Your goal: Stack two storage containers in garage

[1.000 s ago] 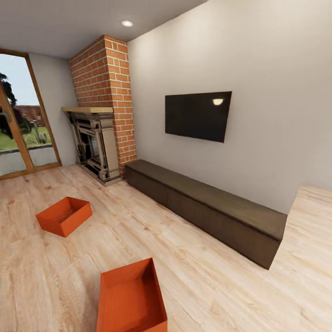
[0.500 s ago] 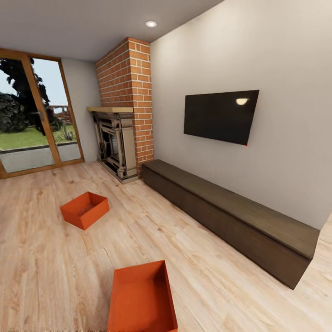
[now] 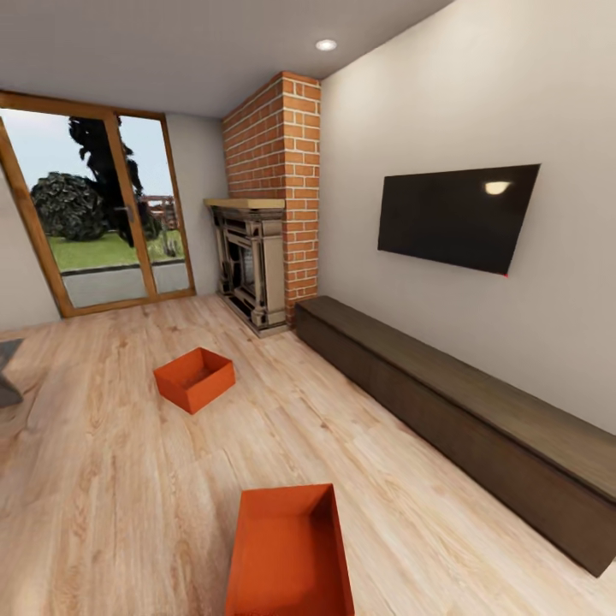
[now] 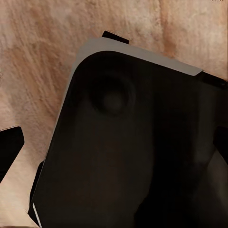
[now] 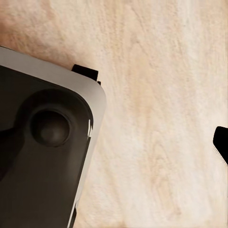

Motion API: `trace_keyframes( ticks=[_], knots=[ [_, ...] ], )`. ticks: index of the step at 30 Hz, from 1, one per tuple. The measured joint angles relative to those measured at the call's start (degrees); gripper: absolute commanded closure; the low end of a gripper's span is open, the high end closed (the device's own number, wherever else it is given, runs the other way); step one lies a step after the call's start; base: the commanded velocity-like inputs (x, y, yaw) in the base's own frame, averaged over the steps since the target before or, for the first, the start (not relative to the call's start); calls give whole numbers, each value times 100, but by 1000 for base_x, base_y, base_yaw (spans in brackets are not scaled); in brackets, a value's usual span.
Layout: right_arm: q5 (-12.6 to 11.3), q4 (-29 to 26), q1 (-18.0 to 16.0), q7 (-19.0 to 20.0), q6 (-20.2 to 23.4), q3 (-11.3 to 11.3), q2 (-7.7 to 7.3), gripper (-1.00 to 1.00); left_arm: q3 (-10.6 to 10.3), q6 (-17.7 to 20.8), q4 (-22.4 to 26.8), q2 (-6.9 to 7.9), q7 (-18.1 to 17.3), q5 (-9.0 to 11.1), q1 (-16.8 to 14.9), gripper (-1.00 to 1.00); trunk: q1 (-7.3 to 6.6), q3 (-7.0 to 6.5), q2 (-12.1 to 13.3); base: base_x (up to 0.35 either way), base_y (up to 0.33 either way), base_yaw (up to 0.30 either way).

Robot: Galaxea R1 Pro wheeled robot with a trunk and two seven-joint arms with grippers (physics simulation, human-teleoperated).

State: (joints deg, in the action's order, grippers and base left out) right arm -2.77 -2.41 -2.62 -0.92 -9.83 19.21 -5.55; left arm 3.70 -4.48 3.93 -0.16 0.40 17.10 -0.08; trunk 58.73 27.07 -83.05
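We see two orange-red storage containers on the living room's wood plank floor [image 3: 103, 479]: the near container [image 3: 289, 556] at 6 o'clock, the far container [image 3: 195, 377] at 8 o'clock, towards the brick fireplace [image 3: 257, 257]. We cannot tell how wide our fingers stand.

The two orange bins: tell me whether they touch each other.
Apart. The head view shows the near bin and the far bin separated by a wide stretch of bare wood floor.
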Motion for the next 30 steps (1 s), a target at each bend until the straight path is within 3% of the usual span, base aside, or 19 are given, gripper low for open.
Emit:
trace_keyframes(
  ticks=[13, 24, 30],
  knots=[
    [-34, 2, 1, 7, 6, -22, -3, -100, 0, 1, 0, -3, 0, 5, 0, -100, 0, 0, 0, 0, 0, 90],
    [-33, 3, 0, 4, 14, -23, -7, -100, 0, -1, 0, -8, 0, 3, 0, -100, 0, 0, 0, 0, 0, 242],
    [-7, 2, 1, 4, 18, 11, -7, -100, 5, 0, 0, -2, 0, 6, 0, -100, 0, 0, 0, 0, 0, 59]
  ],
)
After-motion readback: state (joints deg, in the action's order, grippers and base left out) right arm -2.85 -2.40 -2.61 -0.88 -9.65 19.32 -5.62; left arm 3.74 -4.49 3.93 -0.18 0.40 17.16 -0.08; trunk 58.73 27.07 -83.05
